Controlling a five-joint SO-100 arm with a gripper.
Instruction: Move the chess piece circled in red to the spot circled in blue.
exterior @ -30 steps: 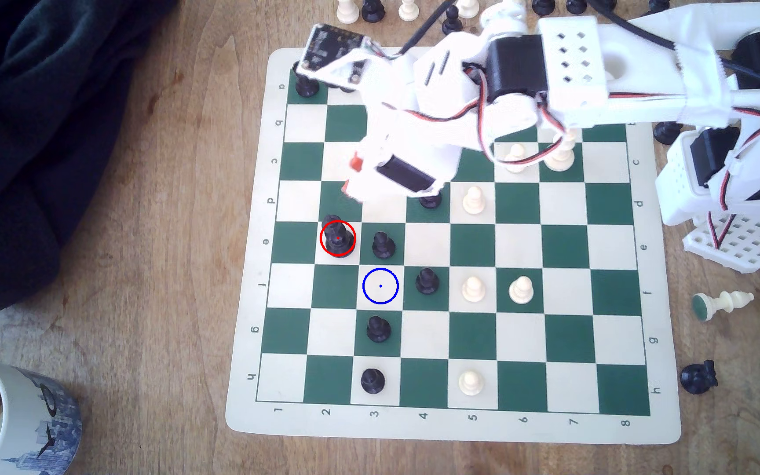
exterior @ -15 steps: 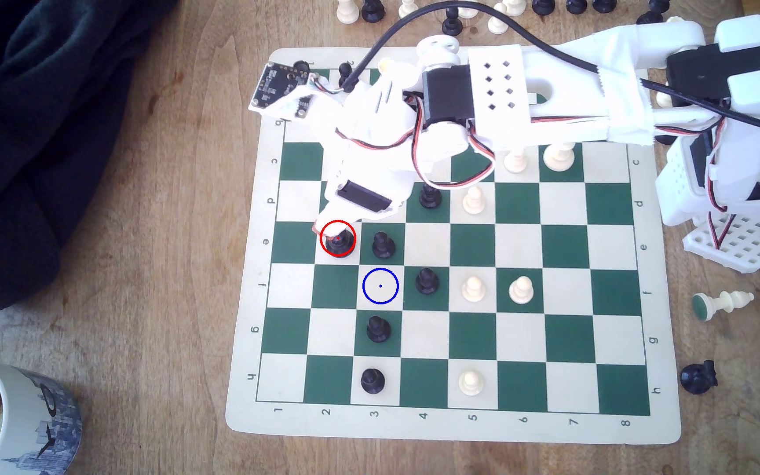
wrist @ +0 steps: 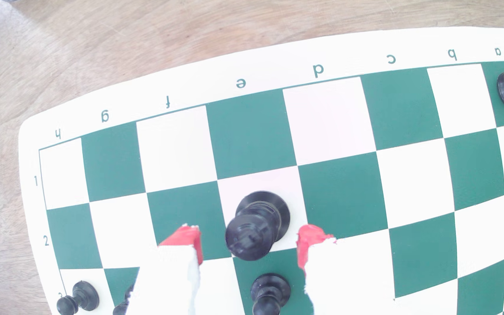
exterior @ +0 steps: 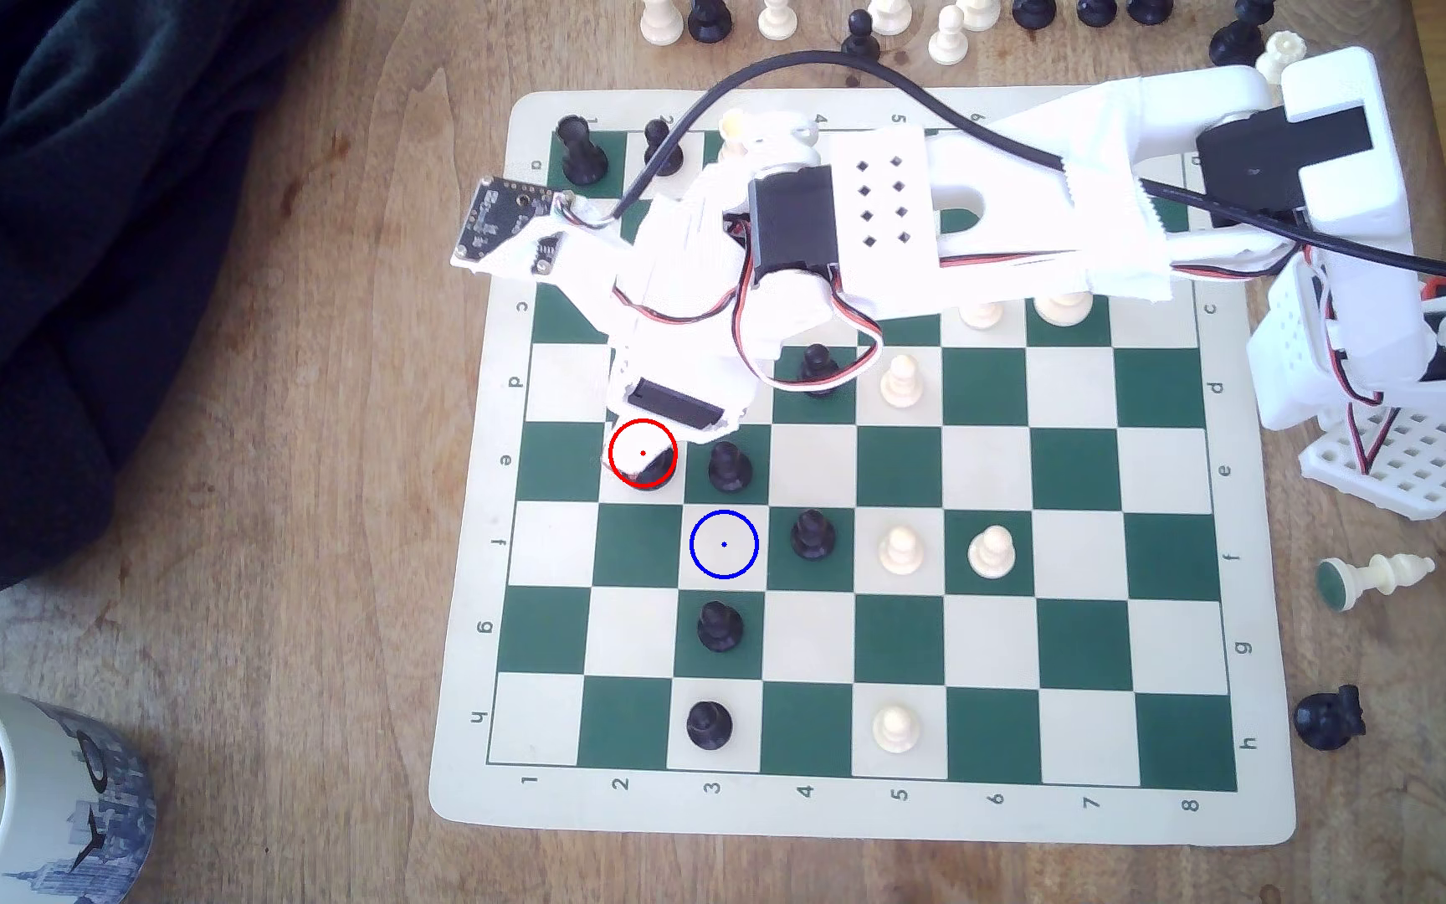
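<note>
The white printed gripper with red fingertip pads (wrist: 249, 242) hangs low over the board with its jaws spread apart, one red pad (wrist: 187, 239) on each side of the black chess piece with the wide base and lumpy top (wrist: 257, 225); a gap shows between each pad and the piece, so nothing is gripped. That piece stands upright on its cream square in the e row, inside the thin red ring (exterior: 643, 453), and in the exterior view most of it is hidden under the gripper, with just its dark base (exterior: 657, 474) peeking out. Just to the exterior view's right of it stands a small round-headed black pawn (exterior: 728, 465) on the neighbouring green square. The cream square marked by the blue ring with a blue dot (exterior: 724, 544) lies one row nearer the h edge and one column to the exterior view's right of the ringed piece, bare, with another black pawn (exterior: 812, 535) beside it. The green and cream roll-up chess mat (exterior: 832, 817) lies on a wooden table (exterior: 267, 521), a white and blue mug (exterior: 24, 800) sits at the near corner, and a dark cloth (exterior: 50, 217) is heaped at the exterior view's left.
</note>
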